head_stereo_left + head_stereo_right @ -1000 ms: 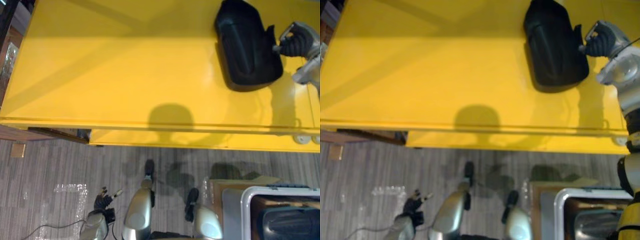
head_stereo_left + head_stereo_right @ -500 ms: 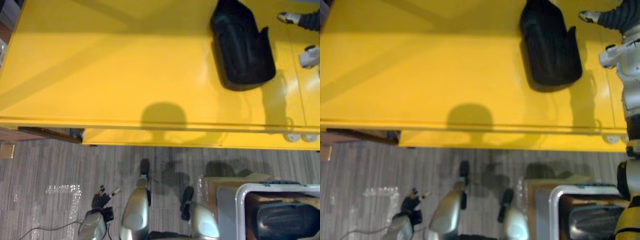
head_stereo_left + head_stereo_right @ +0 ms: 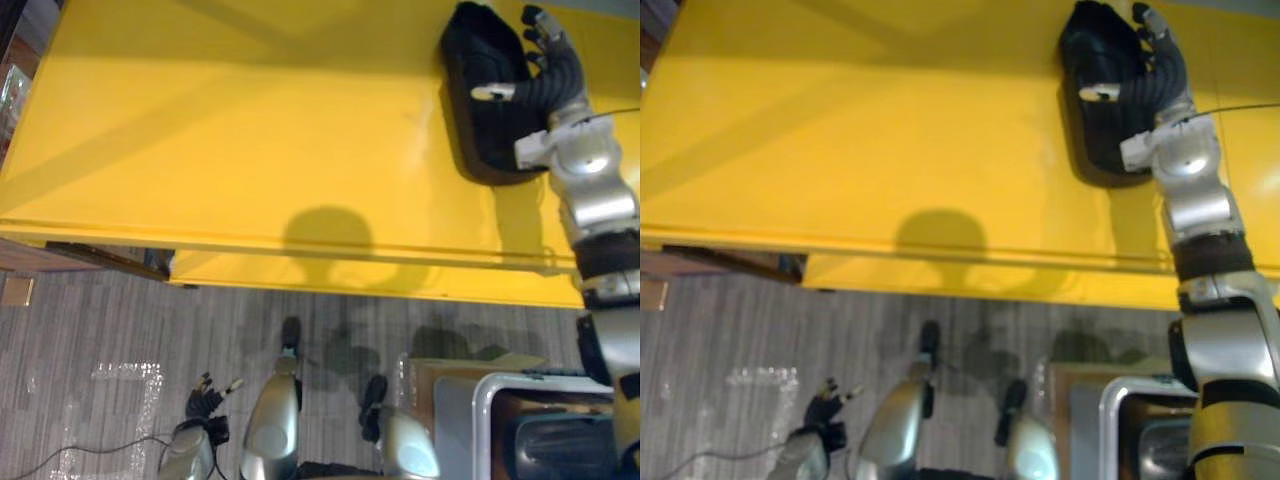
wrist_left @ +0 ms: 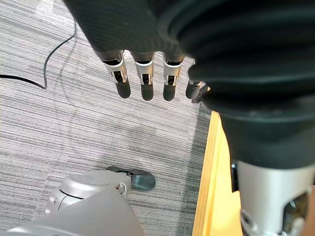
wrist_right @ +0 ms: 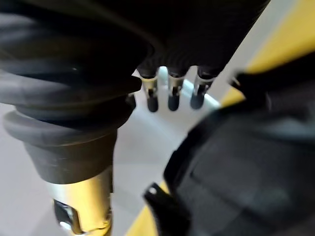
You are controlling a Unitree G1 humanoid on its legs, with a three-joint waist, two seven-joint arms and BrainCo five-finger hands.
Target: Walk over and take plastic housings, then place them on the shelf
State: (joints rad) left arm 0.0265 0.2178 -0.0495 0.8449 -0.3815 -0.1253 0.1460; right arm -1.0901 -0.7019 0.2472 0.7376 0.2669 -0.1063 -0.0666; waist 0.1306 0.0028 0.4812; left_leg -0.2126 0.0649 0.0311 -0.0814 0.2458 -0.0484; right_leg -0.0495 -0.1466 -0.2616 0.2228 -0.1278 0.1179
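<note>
Lying on yellow shelf (image 3: pixel 250 150): black, curved housing (image 3: pixel 478 130).

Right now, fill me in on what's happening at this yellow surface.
The robot's right hand reaches over the right edge of a black plastic housing lying on the yellow shelf top. Its fingers are straight and not gripping; whether they touch the housing is unclear. The left hand hangs open down near the floor. A second black housing sits in a grey bin on the robot's right.
</note>
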